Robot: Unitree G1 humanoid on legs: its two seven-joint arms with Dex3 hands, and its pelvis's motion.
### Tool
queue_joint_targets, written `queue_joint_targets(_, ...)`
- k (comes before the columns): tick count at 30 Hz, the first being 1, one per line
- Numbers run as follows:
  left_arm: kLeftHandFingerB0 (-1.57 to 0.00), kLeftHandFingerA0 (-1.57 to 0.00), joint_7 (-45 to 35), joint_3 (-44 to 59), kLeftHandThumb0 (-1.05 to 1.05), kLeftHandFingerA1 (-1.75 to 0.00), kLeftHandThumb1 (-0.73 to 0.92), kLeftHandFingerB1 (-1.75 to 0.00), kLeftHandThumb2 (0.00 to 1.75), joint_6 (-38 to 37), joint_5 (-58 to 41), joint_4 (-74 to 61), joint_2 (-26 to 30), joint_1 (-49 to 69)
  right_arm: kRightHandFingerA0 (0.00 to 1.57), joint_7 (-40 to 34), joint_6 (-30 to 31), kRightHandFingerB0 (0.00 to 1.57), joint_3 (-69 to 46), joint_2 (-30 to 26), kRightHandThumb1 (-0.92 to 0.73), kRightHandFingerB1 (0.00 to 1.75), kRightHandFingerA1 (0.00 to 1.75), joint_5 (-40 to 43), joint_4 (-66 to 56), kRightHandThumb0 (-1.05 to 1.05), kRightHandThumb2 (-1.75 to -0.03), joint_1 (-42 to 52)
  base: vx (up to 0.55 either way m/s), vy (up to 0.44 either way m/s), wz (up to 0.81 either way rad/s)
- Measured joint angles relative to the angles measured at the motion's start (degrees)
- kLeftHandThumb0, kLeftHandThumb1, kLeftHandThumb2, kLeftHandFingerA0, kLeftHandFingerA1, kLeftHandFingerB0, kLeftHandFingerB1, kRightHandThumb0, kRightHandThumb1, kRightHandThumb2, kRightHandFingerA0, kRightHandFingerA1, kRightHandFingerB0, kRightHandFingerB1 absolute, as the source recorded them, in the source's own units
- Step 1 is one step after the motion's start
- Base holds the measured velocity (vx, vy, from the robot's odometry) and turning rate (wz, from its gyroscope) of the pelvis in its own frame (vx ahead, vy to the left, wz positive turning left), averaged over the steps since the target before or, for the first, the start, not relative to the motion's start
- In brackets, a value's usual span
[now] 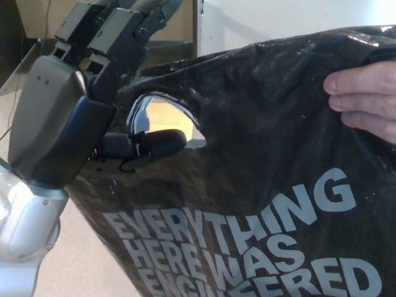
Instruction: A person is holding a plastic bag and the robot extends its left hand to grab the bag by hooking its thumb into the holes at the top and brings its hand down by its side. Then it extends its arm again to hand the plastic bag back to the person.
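A black plastic bag (260,161) with white lettering fills most of the head view. A person's hand (365,102) holds it up by its top right edge. Near the bag's top left is a cut-out handle hole (162,114). My left hand (80,105) stands just left of that hole, its two fingers (117,31) stretched upward past the bag's top edge. Its thumb (154,143) points right and lies across the hole's lower rim; I cannot tell whether the tip passes through. The hand grips nothing. My right hand does not show.
Behind the bag there is a brown wooden panel (176,21) at the top and a white wall (278,15) to its right. Pale floor (86,260) shows at the lower left under my forearm.
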Motion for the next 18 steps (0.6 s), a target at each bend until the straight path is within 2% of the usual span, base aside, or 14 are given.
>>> queue_joint_targets(2,-0.06,-0.10,0.37,-0.11,-0.61,-0.39,0.40,-0.31,0.67,0.00,0.42,1.04,0.00,-0.44,0.75,0.00,0.00,0.48,-0.01,0.00,-0.62,0.38,0.50,0.01,-0.01,-0.25,-0.58,-0.05,0.00,0.000,0.00)
queue_joint_targets(3,0.00,-0.01,0.45,-0.14,-0.31,-0.49,0.26,-0.48,0.84,0.00,0.47,1.22,0.00,-0.52,0.74,0.00,0.00,0.48,-0.01,0.00,-0.62,0.38,0.50,0.01,-0.01,-0.25,-0.58,-0.07,0.00,0.000,0.00)
queue_joint_targets(11,0.00,0.00,1.72,-1.61,-0.31,-0.48,0.31,-0.48,0.87,0.02,1.56,3.35,-0.80,-3.11,0.76,0.00,0.00,0.49,-0.04,0.00,-0.62,0.38,0.50,0.09,-0.07,-0.25,-0.58,-0.87,0.00,0.000,0.00)
queue_joint_targets(12,-0.15,-0.19,1.80,-1.90,-0.51,-0.32,0.50,-0.28,0.56,0.03,1.74,3.46,-1.09,-3.56,0.76,0.00,0.00,0.49,-0.05,0.00,-0.62,0.38,0.50,0.10,-0.08,-0.25,-0.58,-0.91,0.00,0.000,0.00)
queue_joint_targets(13,-0.07,-0.07,1.91,-2.28,-0.28,-0.50,0.33,-0.50,0.89,0.09,2.07,3.53,-1.47,-4.21,0.76,0.01,0.00,0.49,-0.05,0.00,-0.62,0.39,0.51,0.11,-0.07,-0.24,-0.58,-1.00,0.00,0.000,0.00)
queue_joint_targets(15,-0.10,-0.10,2.26,-3.28,-0.27,-0.51,0.34,-0.50,0.90,0.67,3.23,3.42,-2.70,-5.08,0.75,0.01,-0.05,0.48,-0.08,0.03,-0.62,0.38,0.52,0.14,-0.07,-0.25,-0.58,-0.93,0.00,0.000,0.00)
queue_joint_targets(16,-0.25,-0.29,2.70,-4.23,-0.48,-0.35,0.53,-0.30,0.57,1.25,4.20,3.42,-4.00,-5.60,0.75,0.02,-0.08,0.47,0.00,0.06,-0.63,0.38,0.52,0.13,-0.06,-0.26,-0.59,-0.82,0.00,0.000,0.00)
queue_joint_targets(17,-0.11,-0.14,3.14,-5.05,-0.24,-0.53,0.36,-0.51,0.91,1.69,5.11,3.58,-5.06,-6.21,0.75,0.04,-0.12,0.47,0.07,0.08,-0.63,0.38,0.51,0.11,-0.06,-0.26,-0.59,-0.72,0.00,0.000,0.00)
queue_joint_targets(18,-0.27,-0.31,3.56,-5.79,-0.43,-0.38,0.53,-0.30,0.56,2.03,5.73,3.97,-6.15,-6.99,0.76,0.06,-0.12,0.47,0.10,0.08,-0.63,0.38,0.51,0.10,-0.05,-0.27,-0.59,-0.67,0.00,0.000,0.00)
